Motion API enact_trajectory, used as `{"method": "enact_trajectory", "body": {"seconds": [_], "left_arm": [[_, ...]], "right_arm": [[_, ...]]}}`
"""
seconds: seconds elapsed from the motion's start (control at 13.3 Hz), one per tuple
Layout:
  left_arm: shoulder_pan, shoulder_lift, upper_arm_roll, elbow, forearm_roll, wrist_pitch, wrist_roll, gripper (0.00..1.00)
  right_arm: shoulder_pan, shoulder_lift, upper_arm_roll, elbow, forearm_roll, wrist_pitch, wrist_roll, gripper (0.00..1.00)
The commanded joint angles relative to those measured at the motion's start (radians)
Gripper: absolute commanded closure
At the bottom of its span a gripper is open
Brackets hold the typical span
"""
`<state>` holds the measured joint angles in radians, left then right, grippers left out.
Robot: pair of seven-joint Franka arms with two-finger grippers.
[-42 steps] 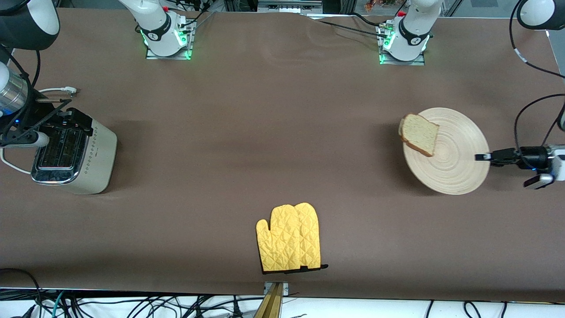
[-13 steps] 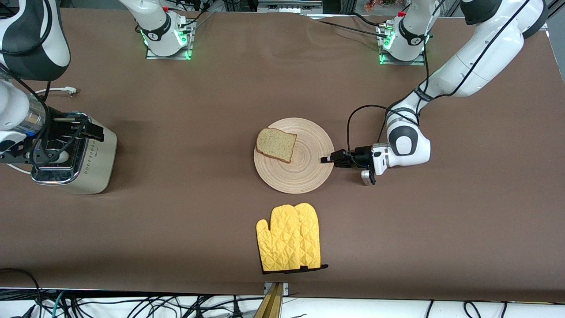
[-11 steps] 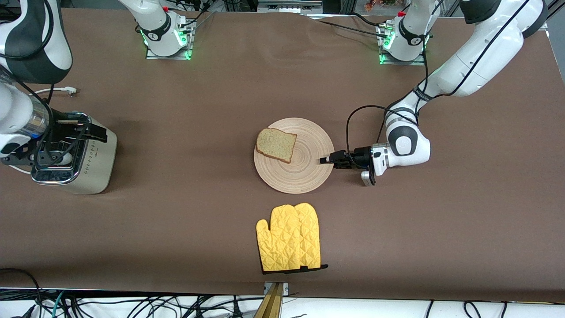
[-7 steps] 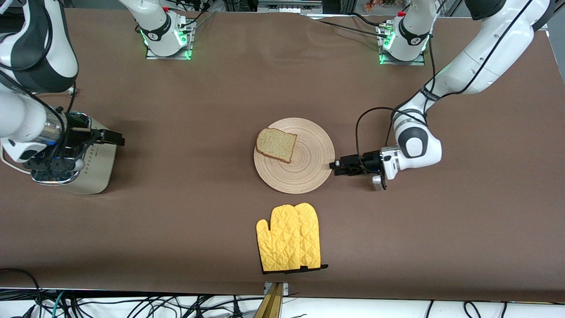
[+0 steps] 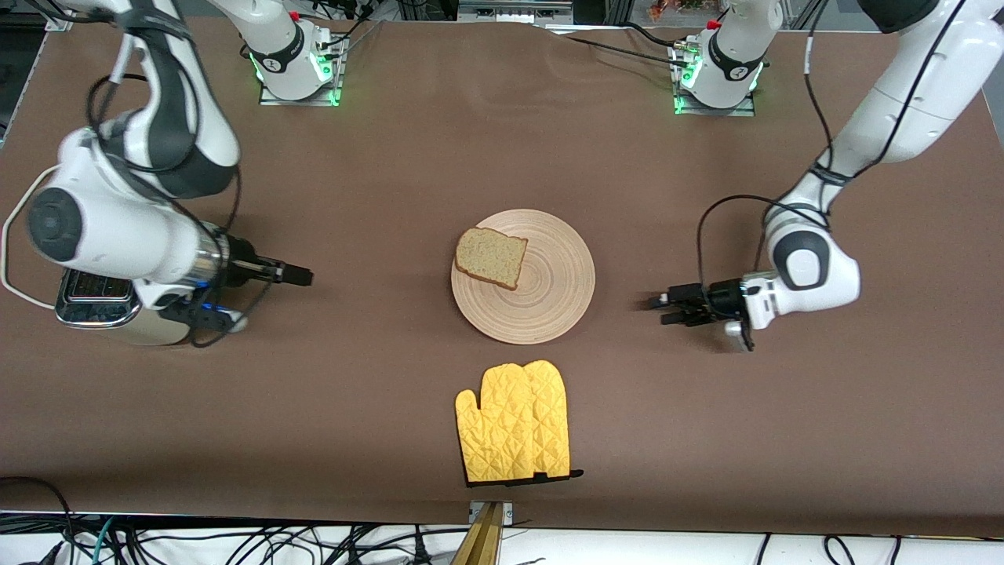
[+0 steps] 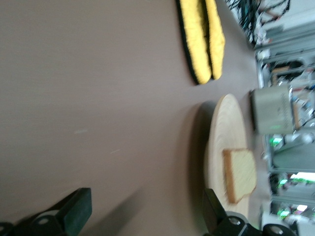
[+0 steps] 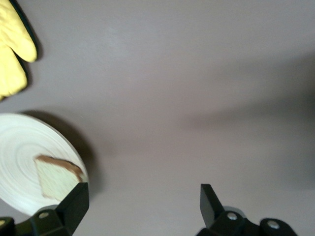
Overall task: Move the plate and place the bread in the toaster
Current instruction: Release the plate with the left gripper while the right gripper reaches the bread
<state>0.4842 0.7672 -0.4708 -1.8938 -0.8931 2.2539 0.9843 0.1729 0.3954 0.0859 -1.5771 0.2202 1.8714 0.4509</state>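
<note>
**Grippers both empty, bread next for the right arm**

Right gripper (image 5: 302,275) stands with its fingers spread wide and holds nothing, high over bare tabletop (image 5: 376,377) between the toaster (image 5: 102,302) and the plate (image 5: 523,275). Left gripper (image 5: 665,304) is likewise wide and empty, just off the plate's rim toward the left arm's end, with clear tabletop between them.

The plate lies flat mid-table, and the bread (image 5: 491,257) rests on it at the edge facing the right arm, overhanging slightly. The toaster sits at the right arm's end, mostly hidden under that arm's wrist.

The step in hand looks like fetching the slice. Done well, the right gripper should come in level at that overhanging edge, take the crust across its thin dimension, and close gently, since the crumb will likely crush. Lift clear before swinging, then turn the slice upright over a slot.

The right gripper points nearly straight down, the left one slants down toward the plate. A yellow oven mitt (image 5: 514,421) lies nearer the camera, out of the way.
</note>
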Motion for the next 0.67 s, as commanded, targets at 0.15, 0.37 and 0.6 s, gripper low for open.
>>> {"method": "enact_trajectory", "body": {"seconds": [0.15, 0.37, 0.6], "left_arm": [[0.083, -0.146, 0.029, 0.038, 0.427, -0.05, -0.229, 0.0], [0.077, -0.187, 0.017, 0.129, 0.701, -0.123, -0.439, 0.0], [0.071, -0.197, 0.015, 0.212, 0.827, -0.152, -0.529, 0.0]], "right_arm": [[0.166, 0.101, -0.005, 0.014, 0.005, 0.178, 0.236, 0.0], [0.249, 0.172, -0.008, 0.016, -0.002, 0.28, 0.305, 0.0], [0.312, 0.232, -0.008, 0.019, -0.008, 0.356, 0.351, 0.0]]}}
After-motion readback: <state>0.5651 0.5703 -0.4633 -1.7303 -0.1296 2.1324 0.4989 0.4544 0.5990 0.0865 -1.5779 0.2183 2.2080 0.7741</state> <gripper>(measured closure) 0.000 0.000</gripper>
